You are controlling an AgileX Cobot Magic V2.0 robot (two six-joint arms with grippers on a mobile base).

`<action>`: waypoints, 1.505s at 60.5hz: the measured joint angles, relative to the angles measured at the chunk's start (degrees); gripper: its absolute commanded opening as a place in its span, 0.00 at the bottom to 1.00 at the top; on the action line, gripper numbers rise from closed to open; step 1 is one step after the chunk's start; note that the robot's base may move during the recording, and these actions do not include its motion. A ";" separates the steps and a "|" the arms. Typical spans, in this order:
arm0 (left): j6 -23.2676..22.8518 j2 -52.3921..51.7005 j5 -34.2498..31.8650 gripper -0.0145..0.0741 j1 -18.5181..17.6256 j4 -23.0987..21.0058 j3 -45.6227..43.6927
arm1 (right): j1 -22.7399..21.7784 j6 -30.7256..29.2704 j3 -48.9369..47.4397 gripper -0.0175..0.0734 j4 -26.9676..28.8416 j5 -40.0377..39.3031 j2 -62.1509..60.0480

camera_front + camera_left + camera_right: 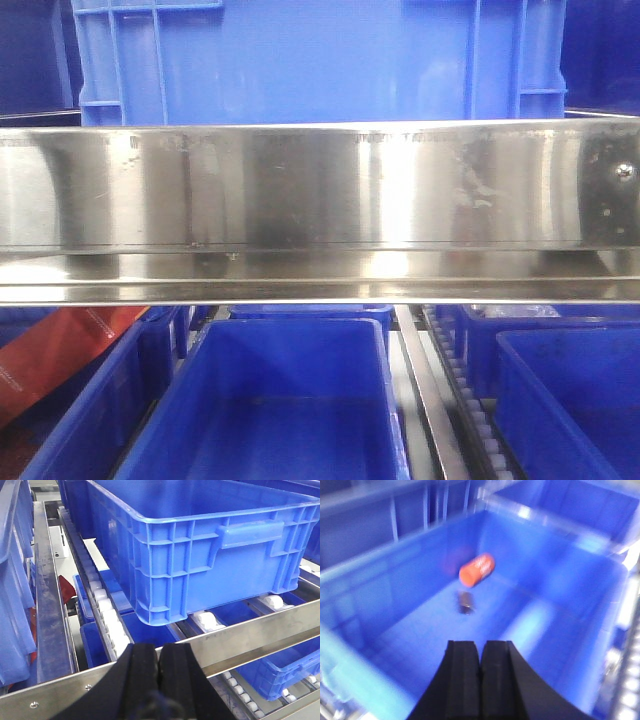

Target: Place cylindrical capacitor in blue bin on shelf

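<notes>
My right pincer (480, 662) is pressed together and holds nothing; it hovers over the open blue bin (555, 630). The capacitor (466, 602) lies on the bin's floor toward its far wall, beside an orange cylinder (477, 570). I judge the drop done, so I should lift straight up, clear of the rim. My left pincer (159, 667), also pressed together and empty, hangs over the shelf's (250, 630) front rail.

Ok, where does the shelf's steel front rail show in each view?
Front: rail spans the middle, edge to edge.
Left wrist: rail crosses the bottom slantwise, behind the left gripper.
Right wrist: not in it.
Shared landmark: white rollers, blurred at the right wrist view's right edge.
</notes>
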 measured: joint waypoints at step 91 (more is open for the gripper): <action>0.00 0.00 -0.68 0.04 0.00 0.14 0.00 | 0.00 0.00 64.89 0.01 -0.36 -33.71 -57.09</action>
